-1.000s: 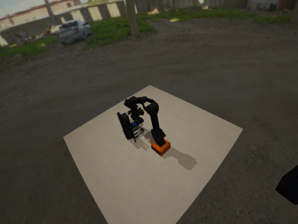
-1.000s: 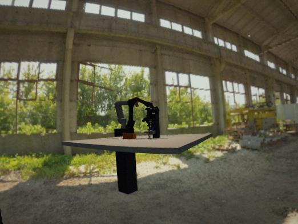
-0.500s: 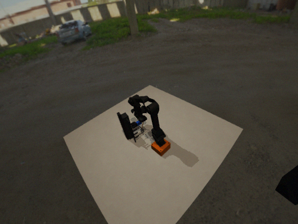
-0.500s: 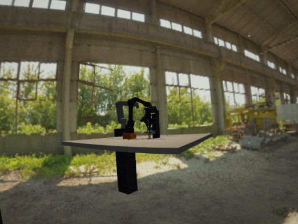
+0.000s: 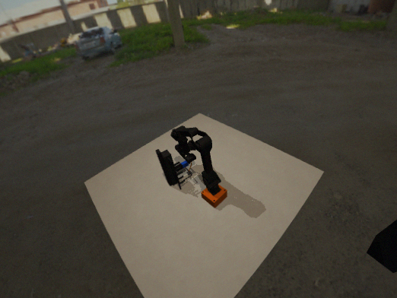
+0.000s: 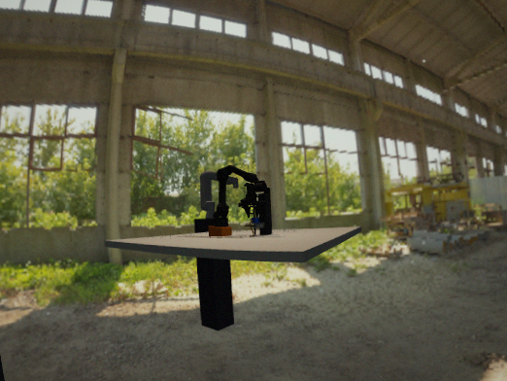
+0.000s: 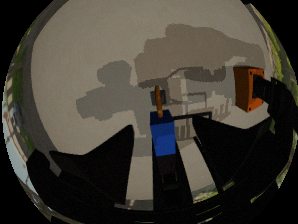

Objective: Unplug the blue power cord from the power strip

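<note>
The blue plug [image 5: 184,164] [image 7: 162,137] sits between my gripper's fingers, just in front of the black power strip [image 5: 166,167] [image 6: 266,209], which stands upright on the table. My gripper [image 5: 187,160] [image 7: 166,145] is open, with its dark fingers spread to either side of the plug and a gap showing on each side. A thin orange piece [image 7: 158,99] sticks out from the plug's far end. I cannot tell whether the plug still touches the strip. The cord itself is too small to make out.
The arm's orange base [image 5: 214,195] [image 6: 219,230] [image 7: 245,88] stands on the beige table [image 5: 152,236] [image 6: 291,245] right of the strip. Other dark plugs [image 5: 179,174] stick out of the strip below the blue one.
</note>
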Controlling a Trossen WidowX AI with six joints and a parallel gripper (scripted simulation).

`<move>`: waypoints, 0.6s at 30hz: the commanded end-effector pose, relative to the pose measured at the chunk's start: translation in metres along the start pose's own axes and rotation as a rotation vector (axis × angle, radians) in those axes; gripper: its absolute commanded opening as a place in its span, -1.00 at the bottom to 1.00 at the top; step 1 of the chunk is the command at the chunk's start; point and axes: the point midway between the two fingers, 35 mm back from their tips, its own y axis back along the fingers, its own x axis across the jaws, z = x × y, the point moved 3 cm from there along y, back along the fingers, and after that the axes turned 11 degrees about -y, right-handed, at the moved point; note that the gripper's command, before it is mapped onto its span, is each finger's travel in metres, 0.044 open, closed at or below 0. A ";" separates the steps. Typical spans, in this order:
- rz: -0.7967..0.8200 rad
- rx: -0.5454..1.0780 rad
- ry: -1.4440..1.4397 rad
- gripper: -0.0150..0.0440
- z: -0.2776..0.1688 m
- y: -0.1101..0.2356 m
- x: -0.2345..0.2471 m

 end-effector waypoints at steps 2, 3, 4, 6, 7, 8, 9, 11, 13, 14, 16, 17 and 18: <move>-0.002 -0.005 -0.005 0.93 0.010 0.002 0.003; -0.002 -0.006 -0.005 1.00 0.017 0.003 0.004; -0.002 -0.007 -0.004 1.00 0.024 0.005 0.006; -0.001 -0.009 -0.004 1.00 0.042 0.009 0.009; -0.001 -0.010 -0.004 1.00 0.052 0.011 0.010; -0.001 -0.010 -0.004 1.00 0.057 0.012 0.011; -0.001 -0.011 -0.004 1.00 0.059 0.012 0.011; -0.001 -0.011 -0.004 1.00 0.059 0.012 0.011; -0.001 -0.011 -0.004 1.00 0.059 0.012 0.011; -0.001 -0.011 -0.004 1.00 0.059 0.012 0.011; -0.001 -0.011 -0.004 1.00 0.059 0.012 0.011; -0.001 -0.011 -0.004 1.00 0.059 0.012 0.011; -0.001 -0.011 -0.004 1.00 0.059 0.012 0.011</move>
